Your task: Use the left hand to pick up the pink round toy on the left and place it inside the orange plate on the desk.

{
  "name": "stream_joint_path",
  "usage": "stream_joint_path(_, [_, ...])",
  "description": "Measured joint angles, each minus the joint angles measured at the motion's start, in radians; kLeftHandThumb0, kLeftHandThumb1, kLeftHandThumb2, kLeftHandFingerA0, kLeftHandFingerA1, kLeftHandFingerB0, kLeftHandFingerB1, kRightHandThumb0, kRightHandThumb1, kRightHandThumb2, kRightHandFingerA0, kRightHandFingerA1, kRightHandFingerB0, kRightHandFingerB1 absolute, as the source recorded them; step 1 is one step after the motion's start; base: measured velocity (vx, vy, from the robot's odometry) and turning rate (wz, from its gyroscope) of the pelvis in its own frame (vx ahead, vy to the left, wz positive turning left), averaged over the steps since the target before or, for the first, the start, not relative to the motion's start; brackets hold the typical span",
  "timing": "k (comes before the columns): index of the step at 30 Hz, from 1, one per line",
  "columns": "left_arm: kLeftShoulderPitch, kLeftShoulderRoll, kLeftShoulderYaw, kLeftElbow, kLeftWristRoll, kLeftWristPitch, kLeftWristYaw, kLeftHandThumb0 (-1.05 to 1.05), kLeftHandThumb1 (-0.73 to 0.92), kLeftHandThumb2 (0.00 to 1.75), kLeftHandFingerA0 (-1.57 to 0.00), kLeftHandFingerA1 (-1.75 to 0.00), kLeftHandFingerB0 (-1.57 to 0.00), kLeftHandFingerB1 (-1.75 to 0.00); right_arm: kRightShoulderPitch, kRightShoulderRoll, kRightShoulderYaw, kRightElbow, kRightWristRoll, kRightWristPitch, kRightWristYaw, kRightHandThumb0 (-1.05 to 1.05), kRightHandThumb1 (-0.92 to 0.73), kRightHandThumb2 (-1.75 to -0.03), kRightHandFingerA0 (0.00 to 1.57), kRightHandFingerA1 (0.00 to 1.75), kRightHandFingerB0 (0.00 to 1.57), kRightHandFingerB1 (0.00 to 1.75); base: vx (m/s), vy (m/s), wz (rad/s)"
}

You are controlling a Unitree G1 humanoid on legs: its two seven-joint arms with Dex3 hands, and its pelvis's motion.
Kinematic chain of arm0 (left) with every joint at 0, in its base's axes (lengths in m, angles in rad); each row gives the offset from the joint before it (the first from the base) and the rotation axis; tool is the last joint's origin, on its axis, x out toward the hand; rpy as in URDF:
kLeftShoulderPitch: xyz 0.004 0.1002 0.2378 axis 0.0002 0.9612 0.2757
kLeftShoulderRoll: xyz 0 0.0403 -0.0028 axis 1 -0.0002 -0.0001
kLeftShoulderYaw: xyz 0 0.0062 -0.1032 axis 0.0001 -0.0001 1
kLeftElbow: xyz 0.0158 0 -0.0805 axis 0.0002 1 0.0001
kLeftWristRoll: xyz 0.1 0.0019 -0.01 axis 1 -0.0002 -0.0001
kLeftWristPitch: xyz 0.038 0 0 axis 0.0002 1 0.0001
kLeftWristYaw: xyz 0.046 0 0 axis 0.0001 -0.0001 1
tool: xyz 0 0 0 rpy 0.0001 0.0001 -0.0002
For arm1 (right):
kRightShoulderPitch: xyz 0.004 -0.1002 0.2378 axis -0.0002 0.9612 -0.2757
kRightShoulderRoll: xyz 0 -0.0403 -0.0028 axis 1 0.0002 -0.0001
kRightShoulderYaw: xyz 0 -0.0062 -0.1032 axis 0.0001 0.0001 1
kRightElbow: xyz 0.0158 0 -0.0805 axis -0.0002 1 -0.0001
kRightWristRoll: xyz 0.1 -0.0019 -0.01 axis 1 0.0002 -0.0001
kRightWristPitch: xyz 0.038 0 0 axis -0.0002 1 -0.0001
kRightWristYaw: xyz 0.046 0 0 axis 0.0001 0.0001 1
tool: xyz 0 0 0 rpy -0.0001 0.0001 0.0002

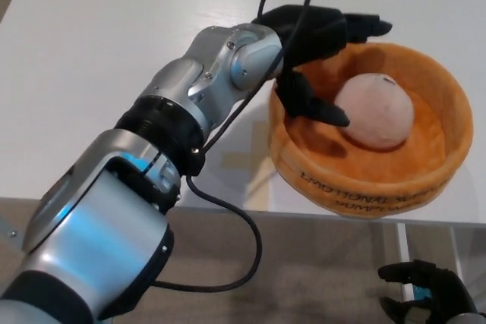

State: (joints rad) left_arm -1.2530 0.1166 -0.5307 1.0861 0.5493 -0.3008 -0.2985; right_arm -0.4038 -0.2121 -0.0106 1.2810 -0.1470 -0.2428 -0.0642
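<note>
The pink round toy point(374, 110) lies in the orange plate point(364, 180); my left hand point(319, 43) is spread, apparently not touching. Next I withdraw.

You get bright, even light from above. The white desk point(91, 73) is nearly washed out, with a glare spot at its far edge. A soft shadow lies under the arm point(190, 104) near the front edge. The nearest part of the arm looks slightly blurred; the bowl point(364, 187) stays sharp.
</note>
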Motion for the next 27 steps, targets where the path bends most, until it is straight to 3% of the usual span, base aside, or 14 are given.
stream_joint_path(7, [-0.012,0.000,-0.012,-0.015,0.000,0.045,-0.094,-0.94,0.52,0.96,0.00,0.00,0.00,-0.03,0.000,0.001,0.002,0.000,0.000,0.003,0.000,-0.14,-0.58,-0.57,0.55,0.83,0.57,0.75,0.00,0.000,0.00])
stream_joint_path(16, [0.046,0.120,0.076,-0.278,-0.042,0.043,-0.165,-0.85,0.46,0.90,0.00,-0.01,0.00,-0.07,-0.001,0.002,0.001,0.002,0.000,0.005,0.001,-0.17,-0.58,-0.57,0.56,0.82,0.57,0.74,0.00,0.000,0.00])
stream_joint_path(17, [0.068,0.146,0.105,-0.346,-0.060,0.045,-0.182,-0.91,0.53,0.64,0.00,-0.19,0.00,-0.22,-0.002,0.002,0.001,0.001,0.000,0.005,0.001,-0.16,-0.58,-0.56,0.56,0.83,0.57,0.75,0.00,0.000,0.00])
stream_joint_path(18, [0.072,0.149,0.109,-0.355,-0.062,0.045,-0.184,-0.91,0.53,0.64,0.00,-0.19,0.00,-0.22,-0.002,0.002,0.001,0.001,0.000,0.005,0.001,-0.16,-0.58,-0.56,0.56,0.83,0.57,0.75,0.00,0.000,0.00])
stream_joint_path(19, [0.095,0.174,0.134,-0.419,-0.078,0.048,-0.198,-0.71,0.41,0.85,0.00,-0.16,0.00,-0.20,-0.002,0.002,0.001,0.001,0.000,0.005,0.001,-0.15,-0.57,-0.57,0.58,0.83,0.58,0.75,0.00,0.000,0.00])
stream_joint_path(20, [0.103,0.181,0.142,-0.437,-0.082,0.048,-0.201,-0.75,0.41,0.66,-0.03,-0.19,-0.05,-0.21,-0.003,0.002,0.001,0.001,0.000,0.005,0.001,-0.15,-0.57,-0.57,0.59,0.84,0.59,0.76,0.00,0.000,0.00])
stream_joint_path(21, [0.129,0.204,0.168,-0.496,-0.099,0.049,-0.210,-0.75,0.41,0.66,-0.03,-0.19,-0.05,-0.21,-0.003,0.002,0.001,0.001,0.000,0.005,0.001,-0.15,-0.57,-0.57,0.59,0.84,0.59,0.76,0.00,0.000,0.00])
stream_joint_path(22, [0.150,0.220,0.188,-0.536,-0.109,0.049,-0.216,-0.51,0.36,0.65,-0.06,-0.30,-0.10,-0.26,-0.004,0.002,0.001,0.001,0.000,0.005,0.001,-0.14,-0.58,-0.57,0.57,0.84,0.56,0.75,0.00,0.000,0.00])
stream_joint_path(23, [0.163,0.229,0.201,-0.561,-0.118,0.049,-0.219,-0.51,0.36,0.65,-0.06,-0.30,-0.10,-0.26,-0.005,0.001,0.001,0.001,0.000,0.005,0.001,-0.14,-0.58,-0.57,0.57,0.84,0.56,0.75,0.00,0.000,0.00])
stream_joint_path(24, [0.185,0.238,0.220,-0.592,-0.132,0.047,-0.223,-0.25,0.24,0.81,-0.02,-0.49,-0.02,-0.47,-0.005,0.001,0.001,0.001,0.000,0.005,0.001,-0.15,-0.58,-0.57,0.57,0.84,0.56,0.74,0.00,0.000,0.00])
stream_joint_path(27, [0.262,0.259,0.275,-0.676,-0.178,0.043,-0.233,-0.20,0.31,0.86,-0.10,-0.51,-0.10,-0.50,-0.007,0.000,0.001,0.001,0.000,0.005,0.001,-0.16,-0.58,-0.56,0.58,0.83,0.57,0.74,0.00,0.000,0.00])
